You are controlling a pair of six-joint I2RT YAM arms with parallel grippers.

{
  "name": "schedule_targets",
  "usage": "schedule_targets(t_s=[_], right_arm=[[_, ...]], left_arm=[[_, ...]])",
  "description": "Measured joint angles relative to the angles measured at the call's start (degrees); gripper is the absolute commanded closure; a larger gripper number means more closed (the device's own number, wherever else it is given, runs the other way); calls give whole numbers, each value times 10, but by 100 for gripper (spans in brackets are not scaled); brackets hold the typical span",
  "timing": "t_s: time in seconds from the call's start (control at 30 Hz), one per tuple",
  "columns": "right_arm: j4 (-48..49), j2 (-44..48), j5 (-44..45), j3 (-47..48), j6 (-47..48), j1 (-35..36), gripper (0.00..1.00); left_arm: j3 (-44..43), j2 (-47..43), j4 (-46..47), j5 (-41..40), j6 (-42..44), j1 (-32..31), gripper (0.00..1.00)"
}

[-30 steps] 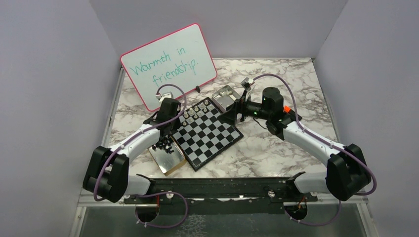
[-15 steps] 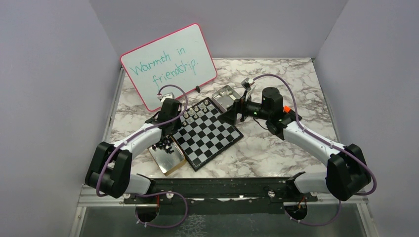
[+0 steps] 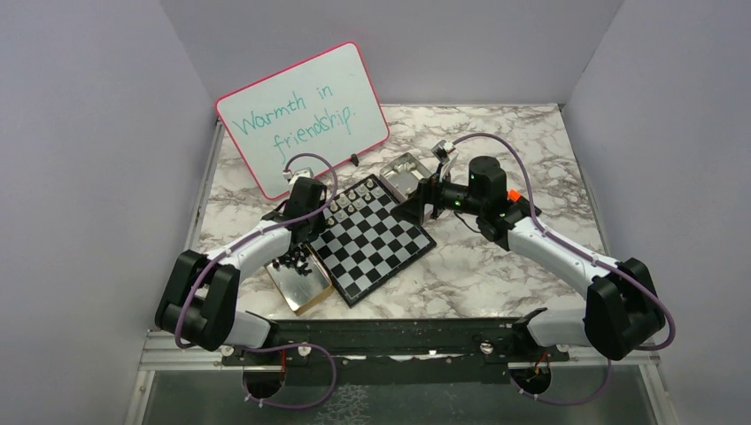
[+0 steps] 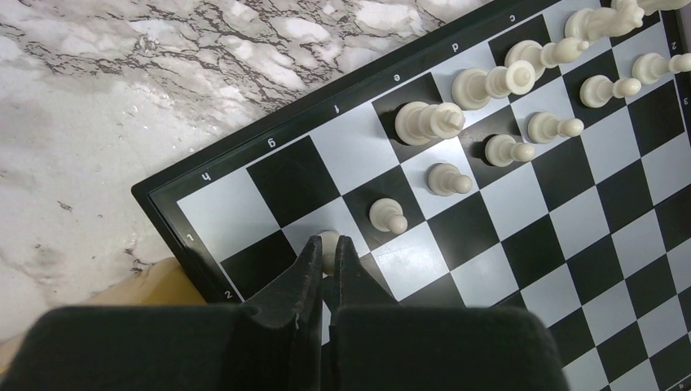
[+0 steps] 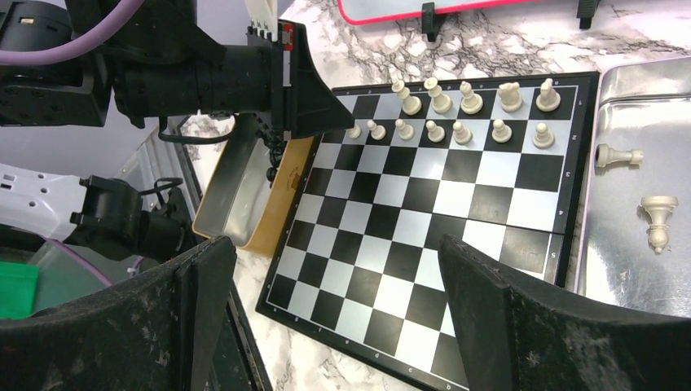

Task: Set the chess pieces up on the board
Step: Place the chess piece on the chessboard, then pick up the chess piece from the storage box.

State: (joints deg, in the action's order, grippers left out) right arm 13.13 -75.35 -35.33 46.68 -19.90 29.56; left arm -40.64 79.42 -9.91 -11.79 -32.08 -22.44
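Observation:
The board [image 3: 372, 239] lies angled in the middle of the marble table. Cream-white chess pieces [image 3: 347, 200] stand in two rows along its far-left side. My left gripper [image 4: 327, 244] is shut against a white pawn [image 4: 328, 239], standing on a light square in the second row near the board's corner. Beside it stand more pawns [image 4: 387, 216] and taller back-row pieces [image 4: 429, 122]. My right gripper [image 5: 338, 318] hangs wide open above the board [image 5: 424, 236], holding nothing. Black chess pieces [image 3: 297, 258] sit heaped in the left tray.
A metal tray [image 3: 301, 285] with gold-coloured sides lies left of the board. A second metal tray [image 5: 627, 244] on the right holds about four white pieces. A pink-rimmed whiteboard [image 3: 303, 115] leans at the back.
The left arm's shoulder and elbow have shifted slightly right while its gripper stays at the board's left corner. The right arm has barely moved.

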Motion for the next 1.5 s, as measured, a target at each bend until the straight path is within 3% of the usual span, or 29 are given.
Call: schedule_targets(t_s=[0.23,1.0,1.23,1.37,1.4,1.43,1.5], right_arm=[[-5,0,1,0,0,0,0],[-32,-7,24,5,-5,0,0],[-77,-54,104,53,-9,0,3],[-99,-92,181,88,-1,0,23],[-99,-101,199,95,3,0,28],[-99,-111,218,101,7,0,33],[-103,-134,253,118,21,0,41]], left_arm=[[0,4,4,0,0,0,95],[-47,-4,-48,2,4,1,66],[-101,-86,-81,28,43,1,45],[-113,-149,-82,59,80,2,23],[-113,-163,-84,68,88,2,8],[-113,-177,-87,77,98,2,2],[-110,-196,-87,87,114,2,1]])
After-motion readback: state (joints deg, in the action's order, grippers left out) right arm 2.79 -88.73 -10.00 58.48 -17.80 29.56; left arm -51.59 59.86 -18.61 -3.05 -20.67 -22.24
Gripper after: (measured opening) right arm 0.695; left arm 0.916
